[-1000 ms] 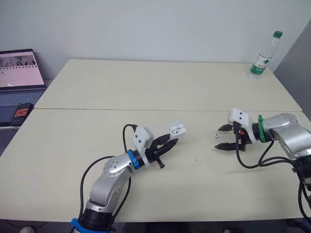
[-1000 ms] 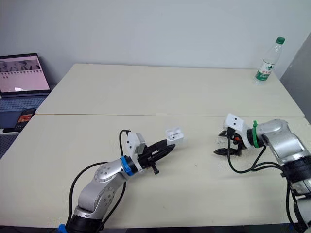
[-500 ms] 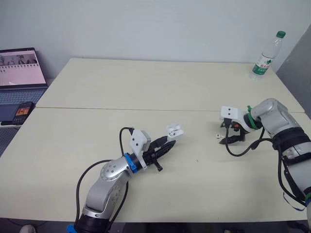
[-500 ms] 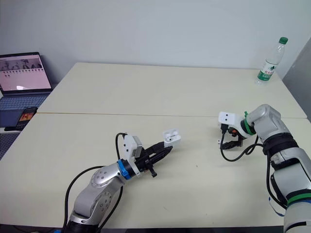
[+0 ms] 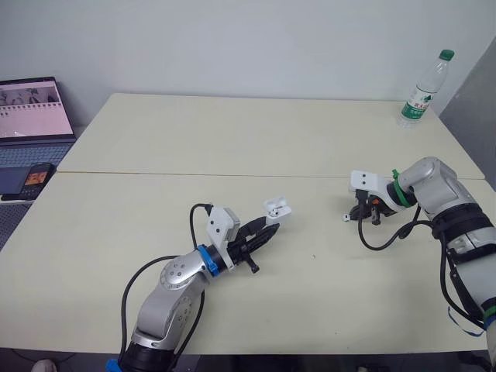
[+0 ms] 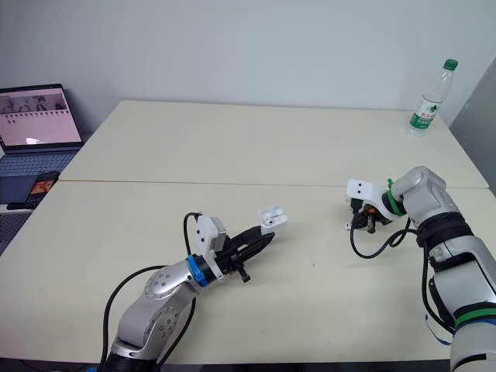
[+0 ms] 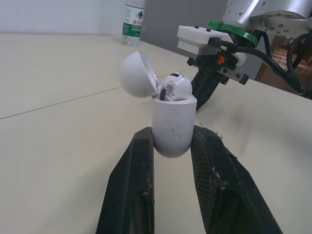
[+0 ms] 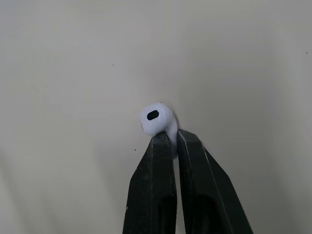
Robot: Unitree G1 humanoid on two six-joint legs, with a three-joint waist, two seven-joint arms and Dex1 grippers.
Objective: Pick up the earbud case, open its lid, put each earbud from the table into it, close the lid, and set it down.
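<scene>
Centrally in the left eye view, the left gripper (image 5: 264,232) clenched the earbud case (image 7: 171,127) above the table (image 5: 232,139), lid (image 7: 137,75) open, one earbud (image 7: 175,86) seated inside. At right of frame, the right gripper (image 8: 172,139) pinched the second earbud (image 8: 156,118) by its stem.

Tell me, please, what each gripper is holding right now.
Left gripper: shut on the earbud case, lid open, first earbud inside.
Right gripper: shut on the second earbud.
</scene>
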